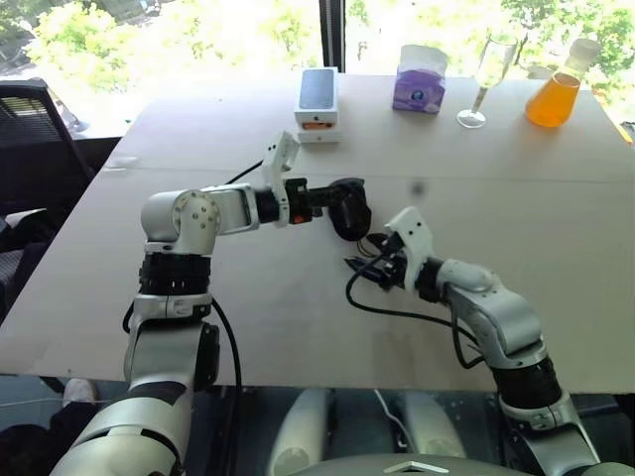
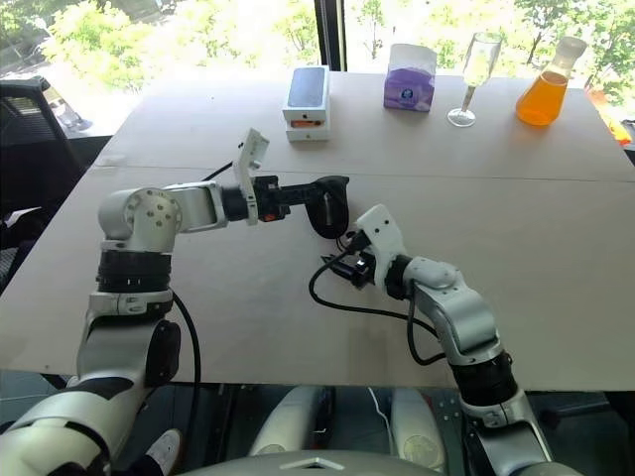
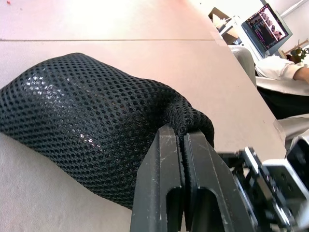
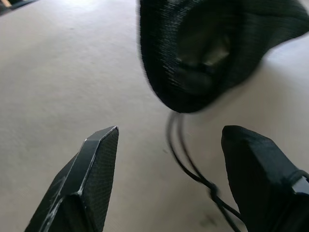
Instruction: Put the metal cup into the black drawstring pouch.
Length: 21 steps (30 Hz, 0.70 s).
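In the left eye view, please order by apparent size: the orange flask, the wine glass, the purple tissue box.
1. Purple tissue box, widest.
2. and 3. Orange flask and wine glass look similar in height; the flask is bulkier, so I would not rank them firmly.

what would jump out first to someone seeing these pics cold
First, the black pouch held up over the middle of the table, its edge pinched in the shut left gripper. Just below its mouth sits the right gripper, fingers spread wide and empty, with the pouch's cord trailing between them. Along the far edge, the flask of orange liquid stands out beside a wine glass.
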Tool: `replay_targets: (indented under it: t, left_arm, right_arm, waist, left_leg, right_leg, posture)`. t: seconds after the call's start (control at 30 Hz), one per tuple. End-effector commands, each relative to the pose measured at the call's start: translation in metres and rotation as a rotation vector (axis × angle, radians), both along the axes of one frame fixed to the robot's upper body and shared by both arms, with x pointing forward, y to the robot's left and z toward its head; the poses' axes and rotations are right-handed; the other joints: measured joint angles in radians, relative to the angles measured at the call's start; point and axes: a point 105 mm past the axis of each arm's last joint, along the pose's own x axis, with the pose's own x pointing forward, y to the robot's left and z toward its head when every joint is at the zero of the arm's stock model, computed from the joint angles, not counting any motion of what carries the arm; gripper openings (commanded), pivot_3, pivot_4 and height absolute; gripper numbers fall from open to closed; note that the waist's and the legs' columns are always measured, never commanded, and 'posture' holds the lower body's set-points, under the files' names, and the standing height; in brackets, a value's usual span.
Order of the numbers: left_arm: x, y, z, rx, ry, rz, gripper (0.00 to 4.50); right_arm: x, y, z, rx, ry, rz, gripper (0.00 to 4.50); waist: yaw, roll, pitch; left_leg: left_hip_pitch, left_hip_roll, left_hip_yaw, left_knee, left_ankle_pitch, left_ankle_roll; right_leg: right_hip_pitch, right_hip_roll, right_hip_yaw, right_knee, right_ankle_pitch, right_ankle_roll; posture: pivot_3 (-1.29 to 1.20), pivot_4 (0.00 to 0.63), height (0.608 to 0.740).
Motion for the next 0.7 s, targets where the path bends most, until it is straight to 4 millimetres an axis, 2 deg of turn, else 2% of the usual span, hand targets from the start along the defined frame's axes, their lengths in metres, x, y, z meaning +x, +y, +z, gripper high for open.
replay_targets:
  t: [0.03, 0.2, 0.37, 0.5, 0.63, 0.7]
  left_arm:
    - [0.002, 0.000, 0.015, -0.011, -0.044, -0.004, 0.00]
    - [0.002, -0.002, 0.020, -0.017, -0.054, -0.006, 0.00]
    - [0.003, 0.002, 0.021, -0.019, -0.063, 0.009, 0.00]
    - [0.002, 0.003, 0.018, -0.005, -0.082, 0.011, 0.00]
    - [-0.004, -0.004, 0.014, -0.014, -0.110, -0.019, 0.00]
    - [-0.014, -0.012, 0.012, -0.028, -0.155, -0.093, 0.00]
  right_arm:
    - [0.012, 0.007, -0.002, 0.005, 0.001, -0.032, 3.41]
    - [0.022, 0.013, -0.015, -0.010, 0.027, -0.047, 3.41]
    - [0.024, -0.004, -0.012, -0.002, 0.006, -0.093, 1.93]
    - [0.017, -0.027, 0.003, -0.008, -0.041, -0.121, 0.17]
    - [0.003, -0.043, 0.025, -0.009, -0.075, -0.097, 0.08]
    - [-0.006, -0.049, 0.034, -0.025, -0.090, -0.067, 0.08]
  waist:
    - [0.002, 0.000, 0.000]
    - [0.006, 0.000, 0.000]
    - [0.003, 0.000, 0.000]
    - [0.005, 0.000, 0.000]
    - [0.005, 0.000, 0.000]
    - [0.004, 0.000, 0.000]
  left_leg:
    - [0.000, 0.000, 0.000, 0.000, 0.000, 0.000]
    - [-0.001, -0.002, 0.000, 0.000, 0.000, 0.000]
    - [-0.001, -0.001, 0.000, 0.000, 0.000, 0.000]
    - [-0.002, -0.002, 0.000, 0.000, 0.000, 0.000]
    - [-0.002, -0.002, 0.000, 0.000, 0.000, 0.000]
    - [-0.001, -0.001, 0.000, 0.000, 0.000, 0.000]
  right_leg:
    - [0.000, 0.000, 0.000, -0.001, 0.000, 0.000]
    - [0.000, -0.002, -0.001, -0.003, 0.000, 0.000]
    - [0.000, -0.001, 0.000, -0.001, 0.000, 0.000]
    - [0.000, -0.002, 0.000, -0.002, 0.000, 0.000]
    - [0.000, -0.002, 0.000, -0.002, 0.000, 0.000]
    - [0.000, -0.002, 0.000, -0.002, 0.000, 0.000]
  posture:
    - [0.00, 0.150, 0.740]
    - [0.00, 0.150, 0.740]
    - [0.00, 0.150, 0.740]
    - [0.00, 0.150, 0.740]
    - [0.00, 0.150, 0.740]
    - [0.00, 0.150, 0.740]
